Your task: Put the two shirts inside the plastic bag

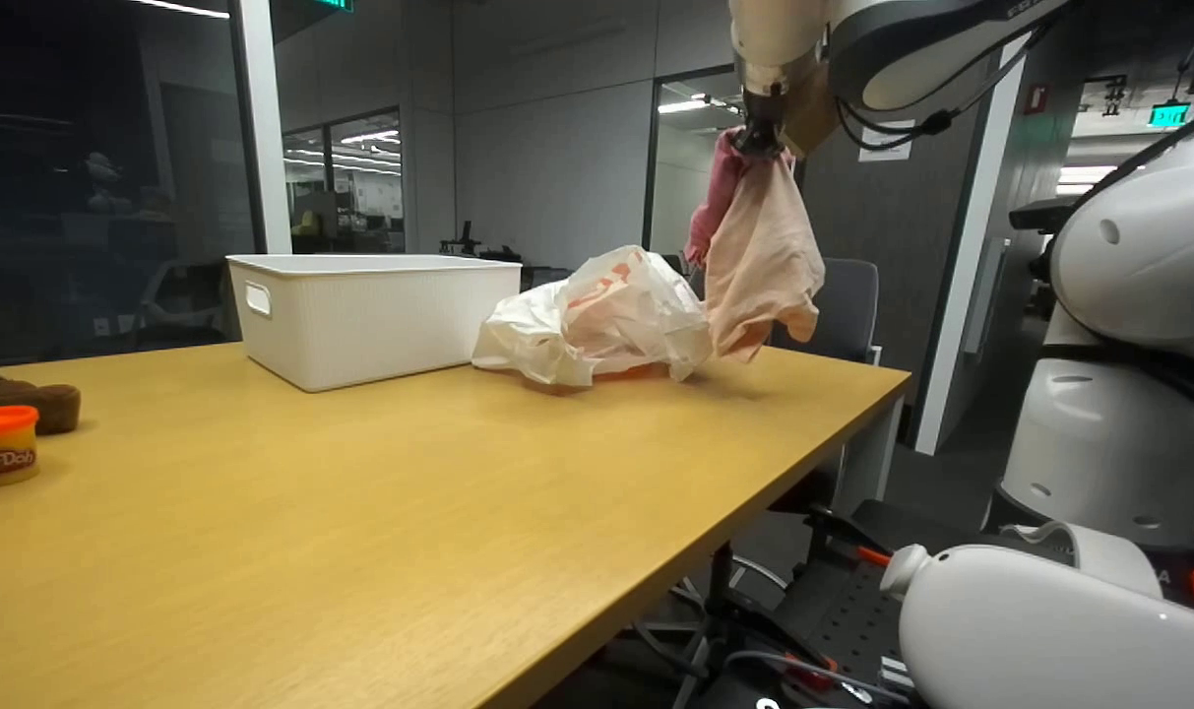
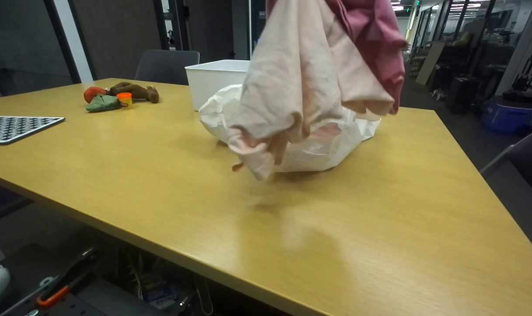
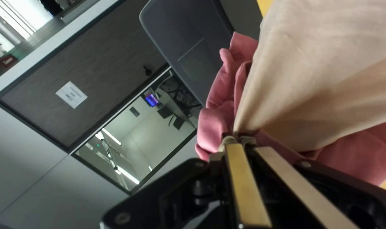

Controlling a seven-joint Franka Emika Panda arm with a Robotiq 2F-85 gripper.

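My gripper (image 1: 760, 138) is high over the table, shut on gathered shirt cloth. From it hang a pale peach-pink piece (image 1: 762, 251) and a darker pink piece (image 1: 720, 192); whether these are both shirts or one, I cannot tell. In the wrist view the fingertips (image 3: 228, 140) pinch the cloth, which fans out beyond them. The crumpled whitish plastic bag (image 1: 636, 310) lies on the table beside the hanging cloth, with reddish tones showing on or through it. In an exterior view the cloth hides much of the bag (image 2: 312, 156). Its opening is not clearly visible.
A rigid white box (image 1: 380, 320) stands on the table (image 1: 380, 512) right beside the bag. Farther off lie a brown plush toy (image 2: 136, 91), a Play-Doh tub (image 2: 125, 100), a green item (image 2: 103, 103) and a patterned board (image 2: 20, 128). A grey chair (image 1: 848, 305) stands past the table edge.
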